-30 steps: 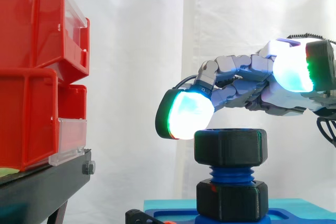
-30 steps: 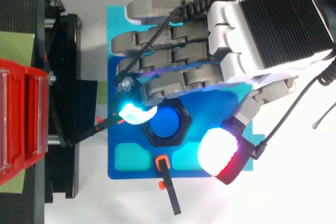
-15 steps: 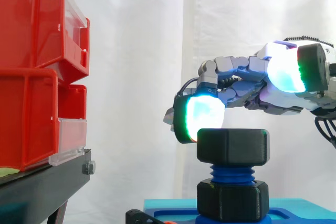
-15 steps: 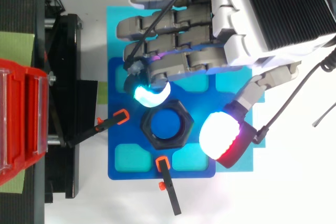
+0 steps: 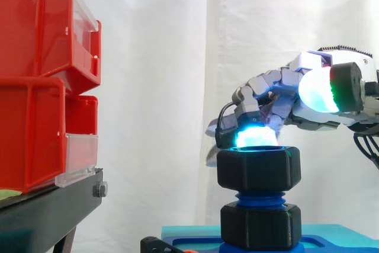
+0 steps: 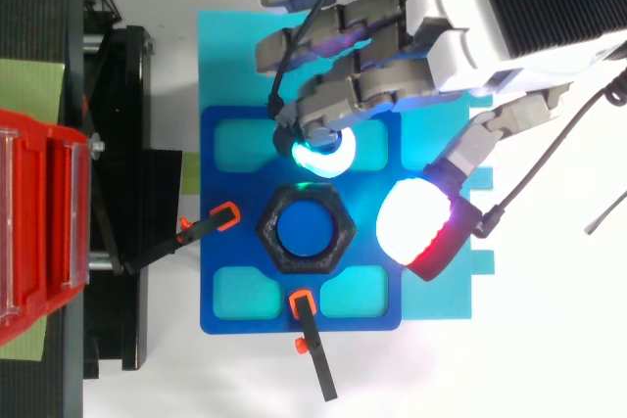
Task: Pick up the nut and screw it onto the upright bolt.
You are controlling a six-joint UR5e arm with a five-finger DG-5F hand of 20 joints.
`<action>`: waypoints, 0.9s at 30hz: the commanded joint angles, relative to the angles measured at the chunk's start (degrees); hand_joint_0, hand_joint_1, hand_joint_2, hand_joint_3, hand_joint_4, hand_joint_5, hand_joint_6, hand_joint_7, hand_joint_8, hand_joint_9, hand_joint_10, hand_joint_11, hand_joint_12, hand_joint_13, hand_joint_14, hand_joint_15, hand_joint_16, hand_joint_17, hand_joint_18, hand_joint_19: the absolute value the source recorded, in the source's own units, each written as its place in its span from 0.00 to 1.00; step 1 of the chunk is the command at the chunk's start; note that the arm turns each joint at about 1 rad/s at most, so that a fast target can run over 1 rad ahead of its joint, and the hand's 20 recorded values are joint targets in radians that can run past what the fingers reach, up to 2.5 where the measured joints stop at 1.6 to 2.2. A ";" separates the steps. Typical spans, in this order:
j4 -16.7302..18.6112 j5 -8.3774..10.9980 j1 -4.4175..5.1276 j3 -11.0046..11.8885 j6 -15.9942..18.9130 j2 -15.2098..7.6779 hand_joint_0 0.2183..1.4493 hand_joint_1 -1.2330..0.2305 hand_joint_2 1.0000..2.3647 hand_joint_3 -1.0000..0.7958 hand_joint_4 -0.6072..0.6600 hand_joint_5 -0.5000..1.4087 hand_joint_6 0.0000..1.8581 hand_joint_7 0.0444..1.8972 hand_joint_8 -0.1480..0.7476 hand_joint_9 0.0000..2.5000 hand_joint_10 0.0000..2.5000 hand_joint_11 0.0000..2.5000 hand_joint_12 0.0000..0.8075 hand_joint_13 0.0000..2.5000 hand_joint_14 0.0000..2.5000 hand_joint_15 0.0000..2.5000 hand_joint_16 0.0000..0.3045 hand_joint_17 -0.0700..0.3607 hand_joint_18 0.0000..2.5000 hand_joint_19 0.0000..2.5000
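Note:
A black hex nut (image 5: 258, 169) sits threaded on the upright blue bolt (image 5: 259, 197), whose blue end shows through the nut's ring (image 6: 271, 234) from above. A second black nut (image 5: 258, 226) sits lower on the bolt, at the blue base plate (image 6: 227, 136). My hand (image 6: 392, 85) hangs above and behind the top nut with its fingers bent downwards. One cyan-glowing fingertip (image 6: 323, 156) rests at the nut's far top edge. The thumb pad (image 6: 416, 225) glows white and red to the right of the nut, apart from it. Nothing is pinched.
Stacked red bins (image 5: 35, 81) stand on a black stand (image 5: 47, 211) to the left. Two black clamps with orange tips (image 6: 227, 214) (image 6: 302, 302) hold the base plate, which lies on a cyan board (image 6: 225, 46). A white curtain hangs behind.
The hand has drawn back, sweeping its cyan fingertip from the nut's left side round to its far edge. The nut has turned a little on the bolt.

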 commanded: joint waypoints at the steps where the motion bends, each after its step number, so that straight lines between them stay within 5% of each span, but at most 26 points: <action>1: 0.03 -0.07 -0.11 0.00 0.09 0.01 0.25 0.69 0.00 0.28 0.55 0.27 0.38 0.56 0.34 0.52 0.00 0.00 0.15 0.33 0.00 0.00 0.02 0.19 0.20 0.00; 5: 0.39 -0.16 -0.11 0.00 0.09 0.01 0.25 0.70 0.00 0.28 0.56 0.27 0.38 0.56 0.34 0.54 0.00 0.02 0.15 0.34 0.00 0.00 0.02 0.19 0.21 0.00; 11: 0.65 -2.27 0.16 3.34 0.18 0.01 0.23 0.71 0.00 0.28 0.65 0.27 0.27 0.76 0.45 0.51 0.00 0.04 0.21 0.31 0.00 0.00 0.03 0.22 0.17 0.00; 27: 3.99 -4.90 1.30 3.52 0.18 0.01 0.21 0.74 0.00 0.28 0.66 0.18 0.27 0.39 0.45 0.29 0.00 0.00 0.36 0.19 0.00 0.00 0.09 0.30 0.05 0.00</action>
